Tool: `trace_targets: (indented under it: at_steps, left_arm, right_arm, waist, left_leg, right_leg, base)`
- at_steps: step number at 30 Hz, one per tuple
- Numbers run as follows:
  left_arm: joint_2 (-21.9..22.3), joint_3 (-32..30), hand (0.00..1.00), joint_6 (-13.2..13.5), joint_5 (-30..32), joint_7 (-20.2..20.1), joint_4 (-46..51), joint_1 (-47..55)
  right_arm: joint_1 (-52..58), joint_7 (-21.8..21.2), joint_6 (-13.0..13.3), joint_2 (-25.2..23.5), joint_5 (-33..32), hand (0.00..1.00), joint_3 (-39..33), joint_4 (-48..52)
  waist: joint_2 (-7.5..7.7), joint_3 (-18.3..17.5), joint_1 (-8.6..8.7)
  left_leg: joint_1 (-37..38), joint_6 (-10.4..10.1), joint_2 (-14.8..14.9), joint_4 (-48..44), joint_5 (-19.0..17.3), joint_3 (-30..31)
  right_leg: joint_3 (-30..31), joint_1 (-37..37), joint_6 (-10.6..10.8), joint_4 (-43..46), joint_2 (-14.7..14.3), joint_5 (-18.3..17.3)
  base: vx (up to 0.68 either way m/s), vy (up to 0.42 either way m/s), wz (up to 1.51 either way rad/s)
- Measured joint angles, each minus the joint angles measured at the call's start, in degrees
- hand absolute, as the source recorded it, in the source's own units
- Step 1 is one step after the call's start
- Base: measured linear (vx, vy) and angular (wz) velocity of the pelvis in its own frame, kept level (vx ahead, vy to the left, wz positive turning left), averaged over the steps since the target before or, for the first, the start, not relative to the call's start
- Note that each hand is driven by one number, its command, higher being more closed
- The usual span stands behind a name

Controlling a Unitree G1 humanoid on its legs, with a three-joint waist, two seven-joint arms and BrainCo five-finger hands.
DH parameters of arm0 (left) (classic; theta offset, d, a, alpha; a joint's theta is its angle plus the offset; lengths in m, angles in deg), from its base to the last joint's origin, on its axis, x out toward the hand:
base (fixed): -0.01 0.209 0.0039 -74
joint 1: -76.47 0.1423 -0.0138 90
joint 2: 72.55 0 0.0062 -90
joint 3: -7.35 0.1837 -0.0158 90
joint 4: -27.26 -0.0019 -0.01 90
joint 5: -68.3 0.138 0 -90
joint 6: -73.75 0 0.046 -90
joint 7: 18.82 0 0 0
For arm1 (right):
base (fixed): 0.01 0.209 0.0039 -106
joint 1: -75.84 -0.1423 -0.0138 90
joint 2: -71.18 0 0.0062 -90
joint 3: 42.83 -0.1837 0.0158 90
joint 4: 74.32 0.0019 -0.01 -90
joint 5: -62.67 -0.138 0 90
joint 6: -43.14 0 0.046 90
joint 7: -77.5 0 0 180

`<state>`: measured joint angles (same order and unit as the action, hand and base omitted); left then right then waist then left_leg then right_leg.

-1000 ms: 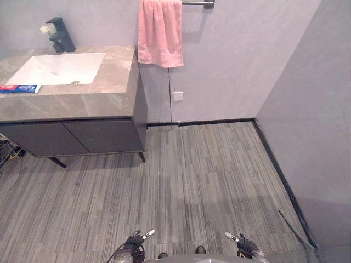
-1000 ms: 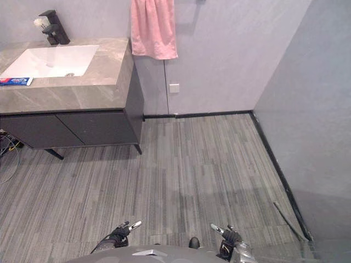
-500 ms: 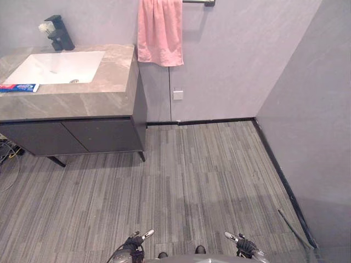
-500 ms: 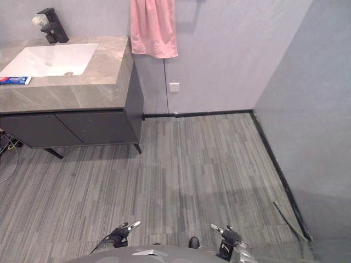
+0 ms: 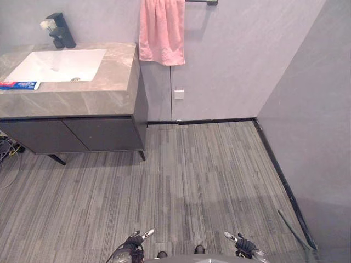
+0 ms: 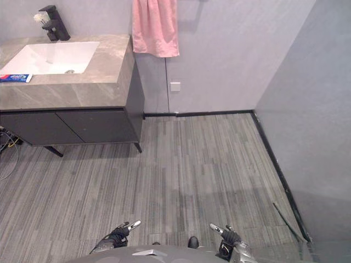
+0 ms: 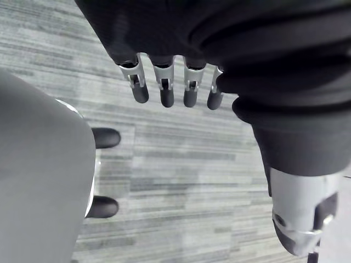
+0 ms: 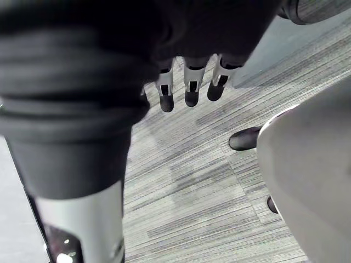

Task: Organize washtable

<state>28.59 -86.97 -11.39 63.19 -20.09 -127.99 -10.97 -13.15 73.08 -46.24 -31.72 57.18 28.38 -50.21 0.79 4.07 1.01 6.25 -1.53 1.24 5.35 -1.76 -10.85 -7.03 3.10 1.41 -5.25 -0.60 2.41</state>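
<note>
Left hand (image 5: 133, 241) and right hand (image 5: 242, 244): fingers straight, holding nothing, low over the grey striped plank floor (image 5: 197, 175), well apart from the grey marble-topped washtable (image 5: 112, 82) with dark cabinet. In the washtable's top: white rectangular basin (image 5: 57, 64). At its back: black faucet (image 5: 60, 32). Toward its left front: long red, white and blue toothpaste pack (image 5: 19, 85), lying flat. On the wall just beside the washtable: hanging pink cloth towel (image 5: 162, 30).

Text read: none | red-and-blue box (image 5: 19, 85) lay beside the sink (image 5: 57, 64) on the worktop (image 5: 82, 101) | its face carried print | the letters were too small to make out from where I stood
</note>
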Motion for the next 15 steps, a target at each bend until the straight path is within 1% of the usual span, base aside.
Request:
trace_targets:
  at_steps: [7, 8, 9, 10, 11, 12, 13, 14, 15]
  left_arm:
    - [-0.56, 1.4, 0.0, 0.01, -0.21, -0.45, 0.02, -0.39]
    - [-0.62, 1.52, 0.0, 0.01, -0.33, -0.44, 0.0, -0.37]
    - [-0.59, 1.57, 0.0, 0.02, -0.38, -0.44, 0.03, -0.38]
    - [-0.58, 1.92, 0.0, 0.03, -0.81, -0.45, 0.1, -0.63]
    - [-0.62, 2.15, 0.0, 0.07, -0.93, -0.46, 0.12, -0.7]
    - [-0.65, 2.25, 0.0, 0.08, -1.2, -0.47, 0.11, -0.71]
    - [-0.67, 2.22, 0.0, 0.25, -1.39, -0.42, 0.26, -0.83]
    - [-0.72, 2.18, 0.0, 0.34, -1.4, -0.46, 0.47, -1.28]
    - [-0.73, 2.13, 0.0, 0.17, -1.32, -0.44, 0.29, -1.93]
  right_arm:
    - [-0.77, -0.18, -0.11, 0.14, -0.24, 0.0, 0.0, -0.07]
    - [-0.86, -0.17, -0.13, 0.24, -0.26, 0.0, -0.38, -0.26]
    - [-1.1, -0.17, -0.13, 0.34, -0.26, 0.0, -0.83, -0.47]
    - [-1.72, -0.08, -0.11, 0.55, -1.67, 0.0, -1.7, -0.67]
    - [-1.63, -0.04, -0.11, 0.72, -2.55, 0.0, -2.27, -0.68]
    - [-1.55, -0.04, -0.11, 0.75, -2.69, 0.0, -2.69, -0.69]
    - [-1.69, -0.09, -0.08, 0.74, -4.39, 0.0, -3.92, -0.69]
    - [-2.97, -0.13, 0.1, 0.83, -5.77, 0.0, -4.3, -0.35]
    - [-3.3, -0.18, 0.09, 0.91, -6.58, 0.0, -4.26, -0.34]
  waist:
    - [0.01, 0.12, 0.02]
    - [-0.06, 0.15, 0.06]
    - [-0.27, 0.31, 0.04]
    - [-0.63, 1.31, 0.28]
    - [-0.59, 1.74, 0.47]
    - [-0.47, 2.03, 0.67]
    - [-0.56, 3.63, 0.79]
    - [-0.86, 4.75, 0.89]
    - [-1.22, 5.05, 0.99]
  left_leg:
    - [-2.38, 0.19, -0.16, -0.01, 0.16, 0.0]
    - [-2.55, 0.22, -0.32, -0.03, 0.14, 0.05]
    - [-2.58, 0.33, -0.35, -0.07, 0.05, 0.04]
    - [-2.59, 0.9, -0.52, -0.8, -0.74, 0.27]
    - [-2.7, 1.72, -1.11, -1.68, -1.89, 0.85]
    - [-2.57, 1.83, -1.46, -1.9, -2.36, 1.22]
    - [-1.53, 2.8, -2.0, -1.63, -3.26, 1.89]
    - [0.25, 3.61, -2.23, -1.69, -3.86, 2.02]
    - [0.6, 3.82, -2.27, -1.83, -4.27, 1.97]
  right_leg:
    - [0.04, -2.27, 0.15, 0.05, 0.14, 0.17]
    - [-0.09, -2.59, 0.3, 0.38, 0.32, -0.01]
    - [-0.15, -3.23, 0.7, 1.81, 0.44, -1.1]
    - [-0.77, -5.18, 1.42, 7.13, 1.13, -4.24]
    - [-1.9, -7.68, 2.79, 13.95, 2.68, -7.57]
    - [-2.86, -8.99, 3.67, 17.92, 3.63, -8.9]
    - [-4.9, -12.16, 3.88, 27.45, 5.83, -10.18]
    - [-6.6, -16.49, 3.34, 37.17, 7.95, -11.14]
    - [-7.03, -18.18, 2.41, 39.43, 8.68, -11.84]
  base:
    - [0.0, 0.0, 0.0]
    - [0.0, 0.0, 0.0]
    - [0.04, 0.042, 0.07]
    - [0.04, 0.078, 0.22]
    - [0.04, 0.094, 0.34]
    - [0.02, 0.114, 0.35]
    - [-0.01, 0.122, 0.23]
    - [-0.03, 0.133, 0.13]
    - [-0.06, 0.145, 0.01]
